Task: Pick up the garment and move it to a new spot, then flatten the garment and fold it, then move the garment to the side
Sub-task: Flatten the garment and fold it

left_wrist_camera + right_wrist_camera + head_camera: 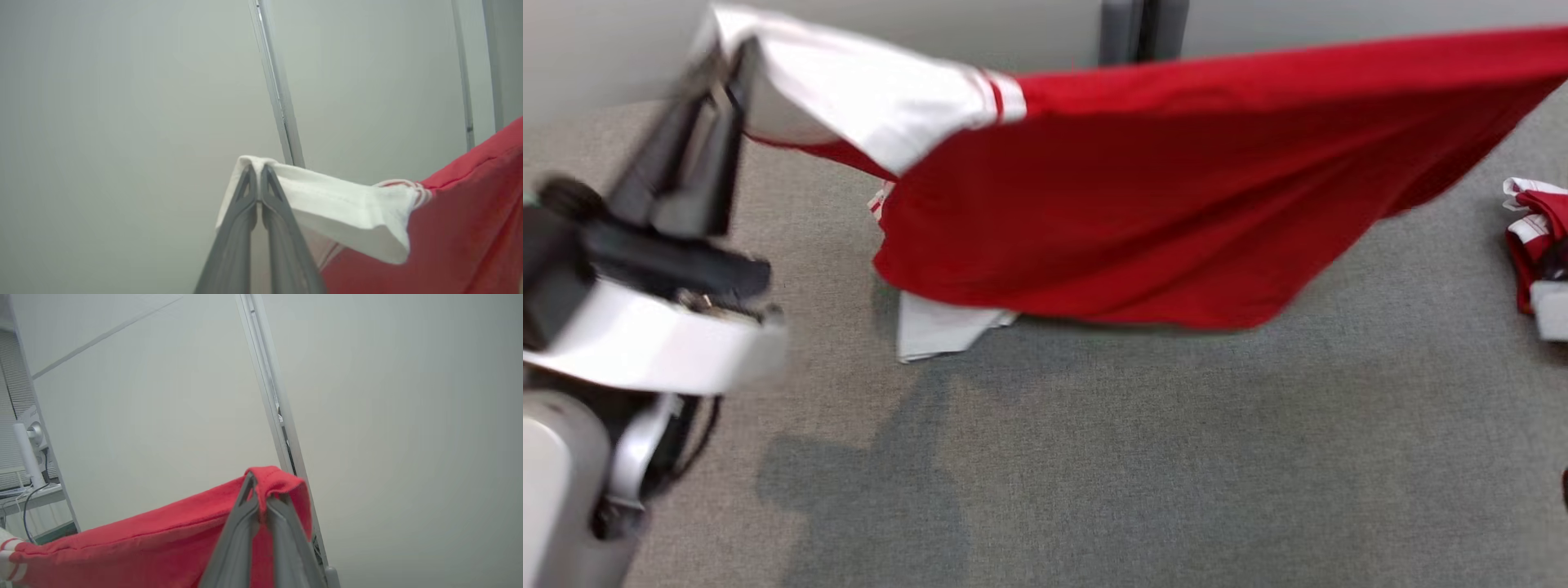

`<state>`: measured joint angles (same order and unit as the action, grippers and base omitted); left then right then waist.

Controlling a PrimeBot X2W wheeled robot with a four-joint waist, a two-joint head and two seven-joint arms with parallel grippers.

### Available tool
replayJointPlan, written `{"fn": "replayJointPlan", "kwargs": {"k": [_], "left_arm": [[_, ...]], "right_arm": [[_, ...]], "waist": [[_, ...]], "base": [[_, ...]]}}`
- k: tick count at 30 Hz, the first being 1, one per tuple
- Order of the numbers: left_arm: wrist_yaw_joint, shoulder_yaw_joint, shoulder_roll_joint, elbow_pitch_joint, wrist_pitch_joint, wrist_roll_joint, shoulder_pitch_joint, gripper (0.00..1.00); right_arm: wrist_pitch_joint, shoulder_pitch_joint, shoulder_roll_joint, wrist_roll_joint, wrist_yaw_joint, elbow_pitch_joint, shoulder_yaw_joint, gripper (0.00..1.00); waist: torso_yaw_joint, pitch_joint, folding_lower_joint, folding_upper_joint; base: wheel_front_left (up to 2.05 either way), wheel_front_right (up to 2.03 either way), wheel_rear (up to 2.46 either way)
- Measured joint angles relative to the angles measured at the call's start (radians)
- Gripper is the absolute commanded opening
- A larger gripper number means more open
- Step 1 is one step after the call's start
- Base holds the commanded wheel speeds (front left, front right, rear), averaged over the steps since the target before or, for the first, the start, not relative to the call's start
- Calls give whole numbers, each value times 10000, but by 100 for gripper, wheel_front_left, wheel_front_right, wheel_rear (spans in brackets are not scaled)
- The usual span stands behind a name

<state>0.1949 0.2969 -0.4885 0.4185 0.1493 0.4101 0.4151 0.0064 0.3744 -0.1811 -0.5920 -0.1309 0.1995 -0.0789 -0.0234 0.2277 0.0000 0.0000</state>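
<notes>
Garment [1143,220]: was held stretched above the carpet [1176,457], from 10 to 2 o'clock.
Left gripper [258,169]: was closed on its white sleeve [347,204].
Right gripper [260,489]: was closed on its red edge [163,526].
Handling: even tension was judged necessary for laying it flat.

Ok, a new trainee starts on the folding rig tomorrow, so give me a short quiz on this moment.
1. True or false: the red shirt lies flat on the carpet.
2. Which part of it does the left end effector pinch? A the white sleeve; B the red hem; C nothing.
3. Fill in: the right end effector is shut on ___ cloth.
Key: 1 false, it hangs stretched in the air; 2 A; 3 red.
</notes>
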Motion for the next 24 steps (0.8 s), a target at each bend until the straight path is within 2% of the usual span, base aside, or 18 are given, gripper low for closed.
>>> {"fn": "replayJointPlan", "kwargs": {"k": [7,14,19,24], "left_arm": [[-176,-441,-196,527,297,-499,3204,0],[-368,-242,-69,107,600,-669,4829,0],[-669,121,82,-629,708,-518,5185,0],[-1045,328,251,-1756,610,-307,5681,0]], "right_arm": [[443,1503,-117,19,0,1034,-293,0],[938,1786,-63,140,0,1302,-464,0],[1177,1817,63,286,0,907,-351,0],[1304,2324,-148,522,0,-56,40,0]], "waist": [[106,-338,0,0],[76,-410,0,0],[64,-213,0,0],[60,115,0,0]], "base": [[0,0,0],[0,0,0],[0,0,0],[0,0,0]]}}
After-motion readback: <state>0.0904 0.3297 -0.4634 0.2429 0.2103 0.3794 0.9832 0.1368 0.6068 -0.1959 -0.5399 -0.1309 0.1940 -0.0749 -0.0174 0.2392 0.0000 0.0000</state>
